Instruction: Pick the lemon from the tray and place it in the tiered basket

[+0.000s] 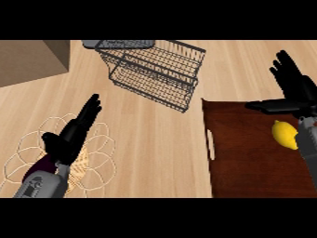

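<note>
The right hand point(299, 88) hovers over the brown tray point(247, 162), fingers straight, thumb out sideways, holding nothing. The lemon point(283, 134) lies on the tray just beside its wrist. The left hand point(71, 132) rests open, away from the tiered basket point(157, 69).

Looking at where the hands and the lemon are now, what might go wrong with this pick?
The right hand is open above the lemon, whose right side the forearm hides, so a grasp may land off-centre. The lemon could roll on the flat tray. The tiered basket stands well left, so the carry is long.
</note>
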